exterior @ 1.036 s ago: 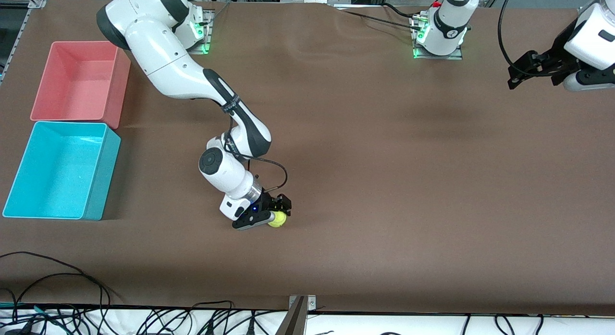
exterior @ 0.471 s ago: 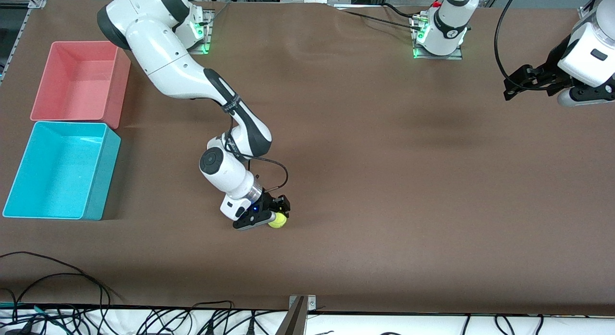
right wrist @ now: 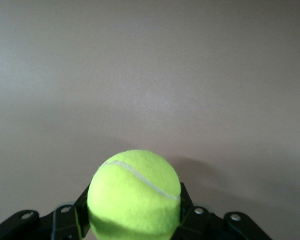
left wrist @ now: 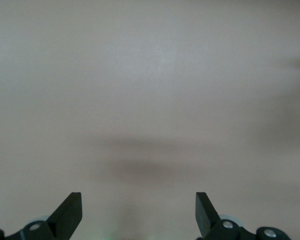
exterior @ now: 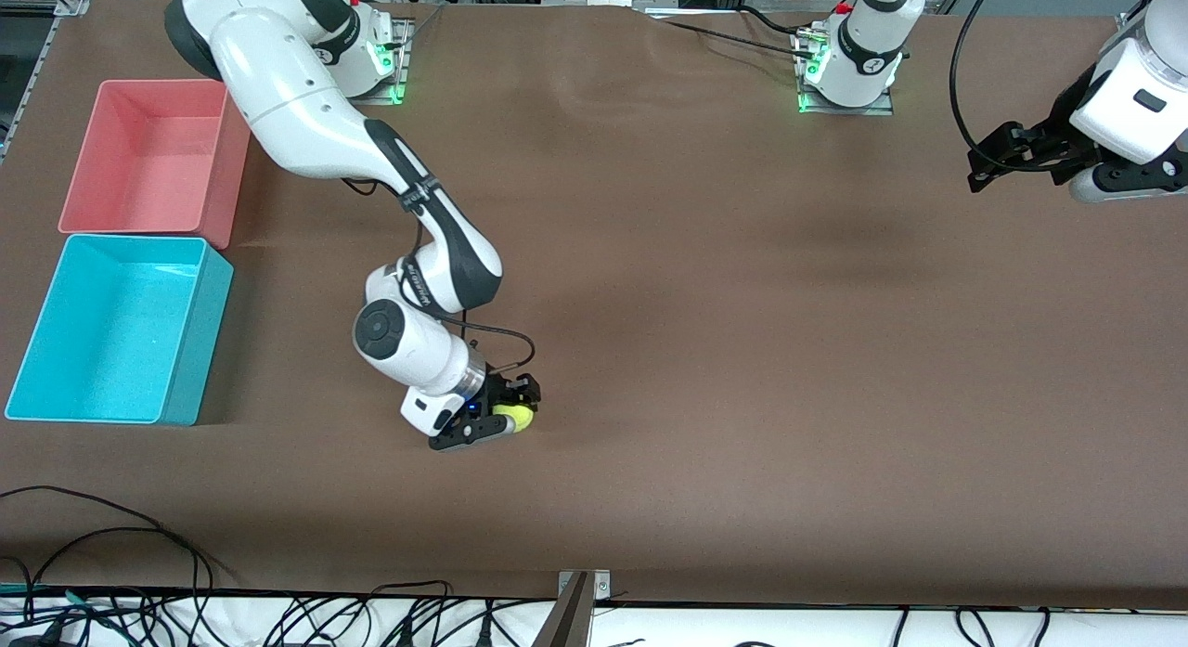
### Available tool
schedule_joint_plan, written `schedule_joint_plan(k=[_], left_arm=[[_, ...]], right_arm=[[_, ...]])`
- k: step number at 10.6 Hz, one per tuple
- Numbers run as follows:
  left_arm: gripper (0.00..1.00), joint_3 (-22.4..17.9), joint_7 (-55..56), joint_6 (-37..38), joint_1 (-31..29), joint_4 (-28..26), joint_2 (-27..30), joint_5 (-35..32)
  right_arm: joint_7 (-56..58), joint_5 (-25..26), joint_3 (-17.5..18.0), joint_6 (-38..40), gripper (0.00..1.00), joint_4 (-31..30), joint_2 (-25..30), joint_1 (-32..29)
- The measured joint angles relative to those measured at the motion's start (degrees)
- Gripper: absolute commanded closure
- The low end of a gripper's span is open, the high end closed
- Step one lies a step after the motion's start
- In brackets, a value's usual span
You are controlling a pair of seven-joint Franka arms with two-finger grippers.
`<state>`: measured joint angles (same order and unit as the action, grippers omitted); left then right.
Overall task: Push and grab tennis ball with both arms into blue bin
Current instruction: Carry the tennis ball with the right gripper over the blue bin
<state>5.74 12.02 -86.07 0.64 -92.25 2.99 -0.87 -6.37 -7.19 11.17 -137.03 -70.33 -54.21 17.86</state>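
1. Yellow-green fuzz is pinned tight now: your right hand [exterior: 506, 418] has clamped on the tennis ball [exterior: 513, 417], where a second ago the fingers were only partly drawn in around it.

2. From the right wrist view the ball [right wrist: 134, 192] fills the space between the black fingers [right wrist: 182, 197], with its white seam showing and its shadow thrown on the brown cover underneath.

3. The whole right arm has shifted since half a second back. Hand and ball have slid toward the right arm's end of the worktop [exterior: 742, 350], and I'd say they have come off the surface. That reads as the carry having begun.

4. Your target, the blue bin [exterior: 200, 341], sits at the worktop's edge at the right arm's end, with the pink bin [exterior: 227, 178] just beside it, farther from the front camera. The ball is well apart from it, so most of the trip remains.

5. Your left hand [exterior: 1016, 150] hangs wide open over the left arm's end of the worktop. It has eased a little away from that edge and it waits there, holding nothing.

6. Watch the drop: the two bins nearly touch, so you'll want the ball squarely over blue before you let go.
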Motion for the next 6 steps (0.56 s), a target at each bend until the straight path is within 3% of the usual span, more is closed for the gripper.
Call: schedule_joint_plan(k=[3,6], left_arm=[[0.00,0.6,0.2,0.1,0.0,1.0,0.0,0.0],[0.00,0.4,0.2,0.1,-0.1,1.2,-0.1,0.0]], right_arm=[[0.4,0.3,0.0,12.5,0.94,0.0,5.6,-2.1],[4.4,0.4,-0.3,23.4,0.98,-0.1,9.2,-5.1]])
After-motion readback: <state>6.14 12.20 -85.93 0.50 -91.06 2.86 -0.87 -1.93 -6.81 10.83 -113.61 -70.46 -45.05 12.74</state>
